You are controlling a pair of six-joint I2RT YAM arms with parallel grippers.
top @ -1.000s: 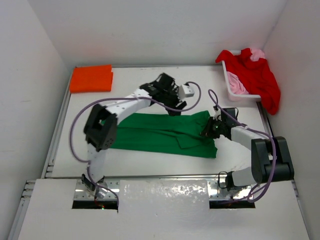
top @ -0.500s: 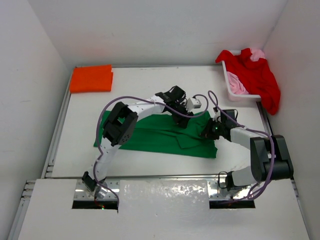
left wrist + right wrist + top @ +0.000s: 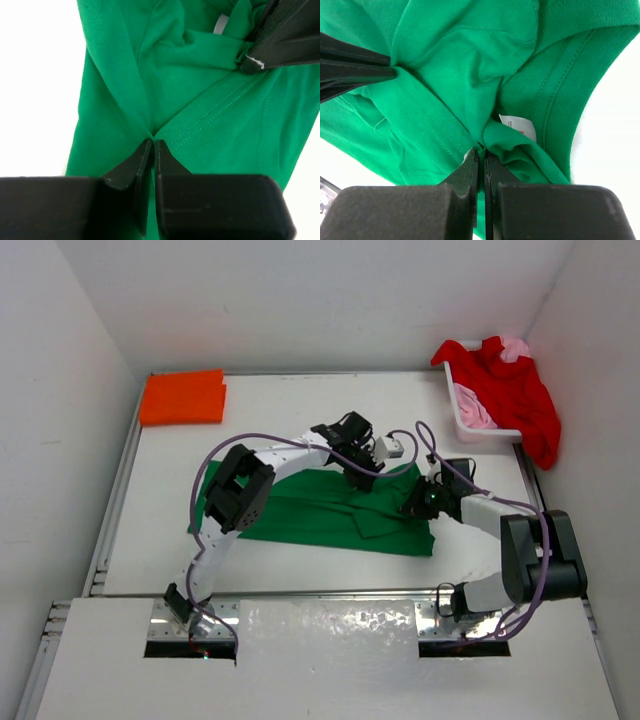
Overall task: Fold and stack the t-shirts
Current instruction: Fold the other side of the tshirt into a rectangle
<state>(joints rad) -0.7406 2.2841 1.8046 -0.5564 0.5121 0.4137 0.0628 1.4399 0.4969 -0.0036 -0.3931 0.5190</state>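
The green t-shirt (image 3: pixel 300 510) lies partly folded on the table. My left gripper (image 3: pixel 366 478) is shut on a fold of it near the collar end; the left wrist view shows the closed tips (image 3: pixel 152 143) pinching green cloth (image 3: pixel 190 75). My right gripper (image 3: pixel 412 504) is shut on bunched cloth beside the collar label (image 3: pixel 519 127), its tips (image 3: pixel 481 152) together. The two grippers are close to each other. The orange t-shirt (image 3: pixel 182 397) lies folded at the far left. The red t-shirt (image 3: pixel 515 390) hangs over the basket, the pink one (image 3: pixel 476 412) inside it.
The white basket (image 3: pixel 468 427) stands at the far right by the wall. White walls close in the left, back and right sides. The left arm reaches across the green shirt; purple cables loop above it.
My left gripper has moved from beyond the shirt's far edge nearer and right onto the green shirt, next to the right gripper. The right gripper has stayed in place.
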